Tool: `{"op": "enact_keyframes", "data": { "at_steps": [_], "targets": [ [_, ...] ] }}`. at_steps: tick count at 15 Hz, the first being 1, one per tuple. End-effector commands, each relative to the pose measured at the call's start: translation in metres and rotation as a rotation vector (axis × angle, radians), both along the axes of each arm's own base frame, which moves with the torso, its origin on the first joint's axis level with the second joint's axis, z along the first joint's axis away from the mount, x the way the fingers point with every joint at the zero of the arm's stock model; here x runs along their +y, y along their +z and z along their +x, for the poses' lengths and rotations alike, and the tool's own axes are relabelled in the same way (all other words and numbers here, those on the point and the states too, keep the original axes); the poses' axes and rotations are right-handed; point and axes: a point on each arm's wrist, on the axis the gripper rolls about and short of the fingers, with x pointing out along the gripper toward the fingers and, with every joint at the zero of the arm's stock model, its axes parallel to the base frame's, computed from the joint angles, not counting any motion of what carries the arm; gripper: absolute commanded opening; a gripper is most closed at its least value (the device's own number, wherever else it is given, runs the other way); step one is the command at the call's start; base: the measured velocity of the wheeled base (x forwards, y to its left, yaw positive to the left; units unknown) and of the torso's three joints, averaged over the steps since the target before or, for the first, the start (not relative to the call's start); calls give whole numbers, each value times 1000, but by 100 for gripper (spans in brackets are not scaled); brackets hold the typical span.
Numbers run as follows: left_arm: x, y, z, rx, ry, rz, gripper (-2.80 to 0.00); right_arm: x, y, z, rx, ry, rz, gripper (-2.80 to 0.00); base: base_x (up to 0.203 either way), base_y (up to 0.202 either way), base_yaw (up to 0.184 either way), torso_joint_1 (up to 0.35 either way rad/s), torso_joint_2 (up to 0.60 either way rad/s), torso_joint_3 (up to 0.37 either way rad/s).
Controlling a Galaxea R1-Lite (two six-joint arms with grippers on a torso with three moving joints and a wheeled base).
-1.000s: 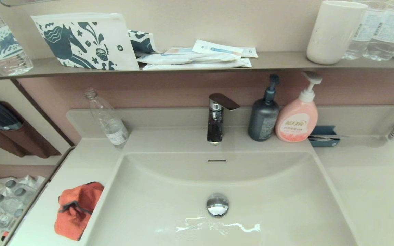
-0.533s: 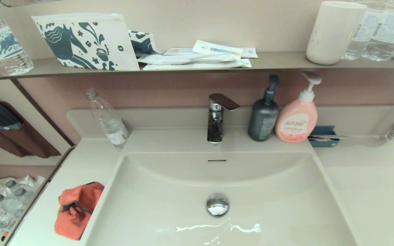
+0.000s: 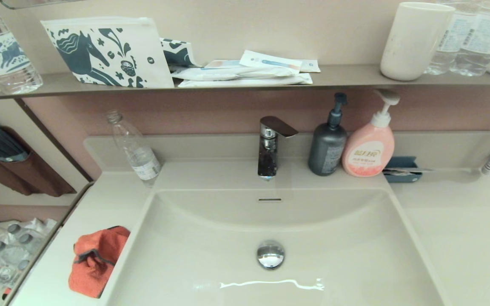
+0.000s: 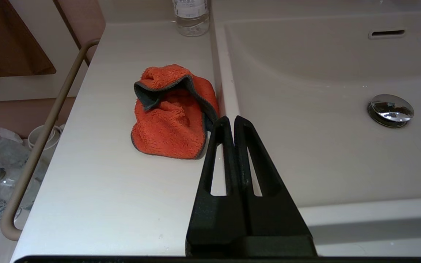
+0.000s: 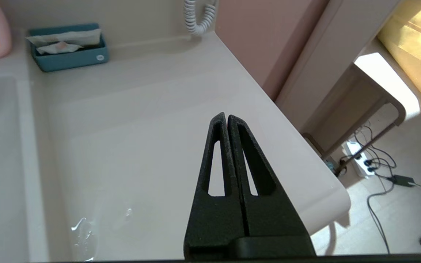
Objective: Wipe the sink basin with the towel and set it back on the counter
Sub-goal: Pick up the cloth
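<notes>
The orange-red towel (image 3: 95,260) (image 4: 172,115) lies crumpled on the counter (image 3: 62,263) at the left rim of the sink basin (image 3: 338,250). The chrome drain stopper (image 3: 270,254) sits in the basin's middle. My left gripper (image 4: 231,120) is shut and empty, hovering near the basin's front left corner, just short of the towel. My right gripper (image 5: 226,117) is shut and empty above the counter (image 5: 141,138) right of the basin. Neither gripper shows in the head view.
A clear bottle (image 3: 135,149) stands at the counter's back left. The faucet (image 3: 270,144), a dark pump bottle (image 3: 328,142) and a pink pump bottle (image 3: 370,144) line the back ledge, with a teal tray (image 3: 402,170) (image 5: 66,49). A rail (image 4: 46,120) runs along the counter's left edge.
The right arm's dark tip, seen at the head view's right edge a second ago, has withdrawn out of that view. The towel has not moved.
</notes>
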Motion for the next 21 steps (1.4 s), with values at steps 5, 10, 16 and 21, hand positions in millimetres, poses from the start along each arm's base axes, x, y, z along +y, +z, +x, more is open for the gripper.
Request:
{"op": "enact_keyframes", "data": {
  "at_steps": [5,10,16,21],
  "targets": [
    [0,0,0,1,0,0,-280,2,-28,-23,-53,49,-26,-280,0,0,0,0,0,0],
    [0,0,0,1,0,0,-280,6,-51,-19,-44,236,35,-280,0,0,0,0,0,0],
    [0,0,0,1,-1,0,-280,10,-64,-13,21,393,3,-280,0,0,0,0,0,0],
    [0,0,0,1,0,0,-280,11,-68,-12,60,465,-100,-280,0,0,0,0,0,0]
  ]
}}
